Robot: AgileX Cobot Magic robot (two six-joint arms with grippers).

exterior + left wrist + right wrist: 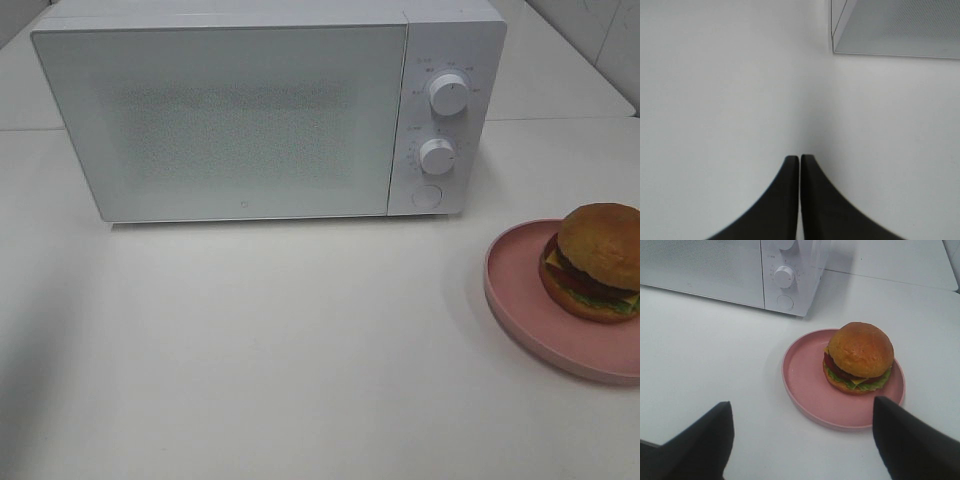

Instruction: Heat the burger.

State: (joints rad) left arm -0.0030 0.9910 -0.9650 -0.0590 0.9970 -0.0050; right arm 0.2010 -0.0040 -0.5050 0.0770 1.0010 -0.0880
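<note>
item: burger (858,358). glossy golden-brown bun over a dark patty, red tomato, green lettuce and a yellow cheese edge. it sat on a round pink plate (805,382), toward the far side of that plate from my right wrist camera. plate and burger lay on the white table (280,340), at the right of the high view, in front of and to the right of the microwave.

item: microwave (240,110). white, door shut, two round knobs (448,94) one above the other on its right panel, with a round button (426,196) below them. it stood at the back of the table, well apart from the plate.

item: my right gripper (802,437). fingers spread wide and holding nothing. one finger (705,440) showed on the bare table side, the other (912,440) near the plate's rim. the burger lay beyond the fingertips, roughly in line with the gap between them but closer to the second finger; neither finger touched burger or plate, as far as i could tell.

item: my left gripper (799,159). fingers pressed together, tips meeting, nothing between them. it hung over bare table, with a corner of the microwave ahead and to one side. the burger was nowhere in its wrist view.

neither gripper showed in the high view.
</note>
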